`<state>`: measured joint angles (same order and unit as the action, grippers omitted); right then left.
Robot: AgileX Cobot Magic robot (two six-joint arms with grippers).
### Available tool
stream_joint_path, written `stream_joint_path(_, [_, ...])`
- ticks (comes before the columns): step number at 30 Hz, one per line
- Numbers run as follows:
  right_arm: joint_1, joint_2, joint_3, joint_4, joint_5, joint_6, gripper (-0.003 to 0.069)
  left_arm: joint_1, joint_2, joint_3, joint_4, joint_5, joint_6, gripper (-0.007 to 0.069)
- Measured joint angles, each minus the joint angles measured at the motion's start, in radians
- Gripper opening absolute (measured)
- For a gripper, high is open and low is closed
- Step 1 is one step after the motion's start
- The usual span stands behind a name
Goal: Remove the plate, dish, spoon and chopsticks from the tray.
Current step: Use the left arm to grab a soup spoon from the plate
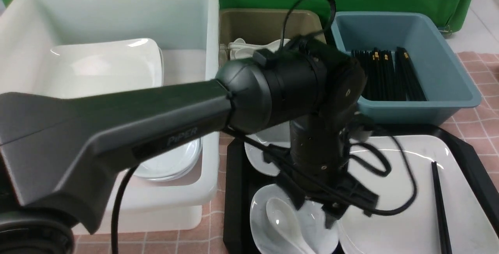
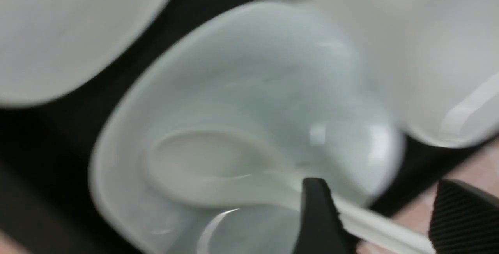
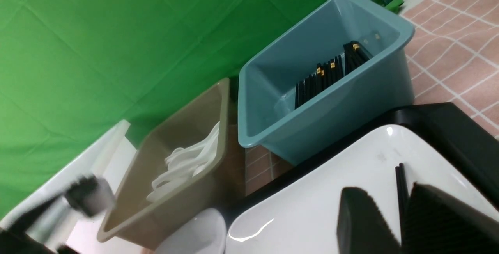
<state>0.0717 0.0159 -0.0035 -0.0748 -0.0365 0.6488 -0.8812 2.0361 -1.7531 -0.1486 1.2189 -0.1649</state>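
On the black tray (image 1: 234,191) a white spoon (image 1: 280,215) lies in a small dish (image 1: 312,230), with a second small dish (image 1: 259,156) behind it. My left gripper (image 1: 314,209) hangs over the near dish. In the left wrist view it (image 2: 378,185) is open, and the spoon's (image 2: 210,168) handle runs between its fingers, close against one. The large white plate (image 1: 409,215) carries black chopsticks (image 1: 440,207). My right gripper (image 3: 384,189) is high above the table, part open, with the chopsticks (image 3: 401,183) not between its fingers.
Behind the tray stand three tubs. A big white tub (image 1: 117,12) on the left holds plates. An olive tub (image 1: 265,23) in the middle holds white spoons. A blue tub (image 1: 448,82) on the right holds black chopsticks. A green cloth backs them.
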Motion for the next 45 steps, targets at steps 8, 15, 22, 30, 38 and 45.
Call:
stream_joint_path(8, [0.0, 0.0, 0.0, 0.0, 0.0, -0.001, 0.0241, -0.058, -0.215, 0.117, -0.13, -0.007, 0.333, 0.0021])
stream_joint_path(15, [0.0, 0.0, 0.0, 0.0, 0.001, -0.001, 0.0241, -0.096, -0.257, 0.315, -0.102, -0.034, 0.638, 0.0017])
stream_joint_path(22, [0.0, 0.0, 0.0, 0.0, 0.003, -0.001, 0.0241, -0.097, -0.21, 0.336, -0.051, -0.195, 0.793, 0.02])
stream_joint_path(30, [0.0, 0.0, 0.0, 0.0, 0.003, -0.002, 0.0241, -0.128, -0.175, 0.337, 0.118, -0.201, 1.18, 0.0407])
stream_joint_path(38, [0.0, 0.0, 0.0, 0.0, 0.003, -0.002, 0.0241, -0.13, -0.175, 0.363, -0.027, -0.247, 1.37, 0.0356])
stream_joint_path(45, [0.0, 0.0, 0.0, 0.0, 0.003, -0.002, 0.0241, -0.13, -0.164, 0.375, -0.033, -0.304, 1.378, 0.0335])
